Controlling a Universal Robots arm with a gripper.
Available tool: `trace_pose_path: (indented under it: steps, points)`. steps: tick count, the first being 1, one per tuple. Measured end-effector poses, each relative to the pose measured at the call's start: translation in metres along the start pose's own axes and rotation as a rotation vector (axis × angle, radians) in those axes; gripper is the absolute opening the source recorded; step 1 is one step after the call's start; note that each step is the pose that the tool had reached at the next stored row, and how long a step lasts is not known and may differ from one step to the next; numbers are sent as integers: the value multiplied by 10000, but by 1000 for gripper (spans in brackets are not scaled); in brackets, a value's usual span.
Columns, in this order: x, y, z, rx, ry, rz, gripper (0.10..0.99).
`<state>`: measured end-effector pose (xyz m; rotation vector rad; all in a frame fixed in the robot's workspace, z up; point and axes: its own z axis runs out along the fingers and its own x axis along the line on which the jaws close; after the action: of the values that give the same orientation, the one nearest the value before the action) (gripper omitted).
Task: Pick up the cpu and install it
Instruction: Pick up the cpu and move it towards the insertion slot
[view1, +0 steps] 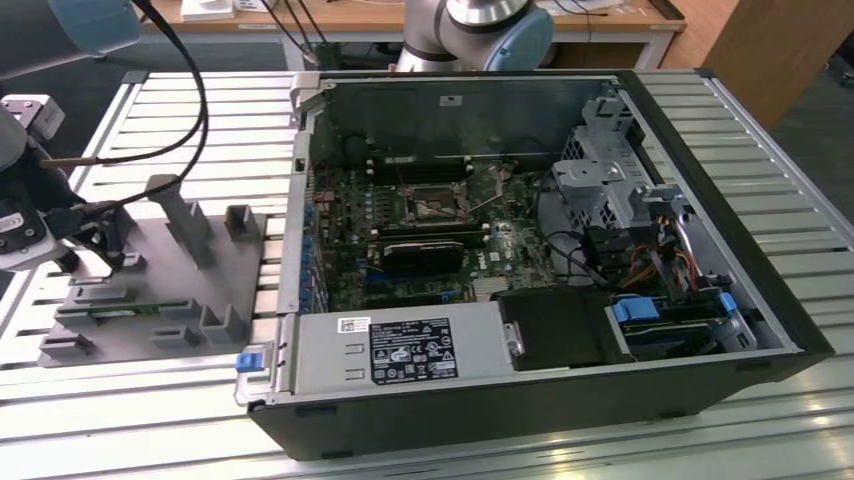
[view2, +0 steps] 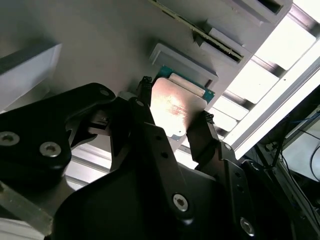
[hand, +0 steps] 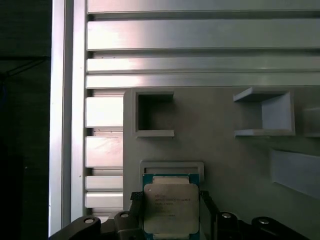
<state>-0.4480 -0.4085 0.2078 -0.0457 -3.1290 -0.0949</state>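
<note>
Jaws are seen closed against two opposite edges of the cpu (view2: 175, 107), with one black fingertip (view2: 145, 85) set to each side in both wrist views. The cpu is presented flat, its shiny metal top turned toward the wrist cameras and a thin green edge shown around it. It is found at a shallow raised frame (hand: 171, 167) of the gray fixture (view1: 174, 300); whether it is seated there or lifted just clear cannot be told. The gripper (view1: 118, 250) is held low over this fixture, at the exterior view's left. Square pockets (hand: 155, 112) and upright blocks (view1: 180, 215) are moulded into the fixture, which is laid on a slatted metal worktop (view1: 160, 120). Toward the exterior view's right, well apart from the cpu, an open computer case (view1: 747, 200) is laid on its side. Its motherboard (view1: 400, 270) is exposed, and a square metal-framed socket (view1: 437, 205) is seen near the board's middle.
</note>
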Motion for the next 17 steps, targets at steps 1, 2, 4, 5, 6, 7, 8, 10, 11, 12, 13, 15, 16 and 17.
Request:
trace_pose_path:
  steps: [1, 2, 4, 5, 6, 7, 8, 10, 11, 12, 13, 15, 16, 17]
  points:
    - [0, 0, -7, 0, -1, 0, 533]
    - [0, 1, -13, -1, -2, 0, 533]
    - [0, 1, -18, -2, -3, 0, 533]
    - [0, 1, -22, -1, -2, 0, 533]
    - [0, 1, -25, -1, -1, 0, 533]
    - [0, 2, -27, -1, -1, 0, 533]
    - [0, 2, -29, -1, -2, 0, 533]
    - [0, 2, -33, -1, -2, -1, 533]
    - [1, 2, -40, 1, 1, -1, 533]
    - [1, 3, -45, 0, 1, -1, 533]
    - [1, 3, -51, 0, 0, 0, 533]
    - [1, 4, -66, -1, -1, 0, 533]
    - [1, 4, -73, 0, 0, 0, 533]
    - [1, 5, -78, -1, -2, 0, 533]
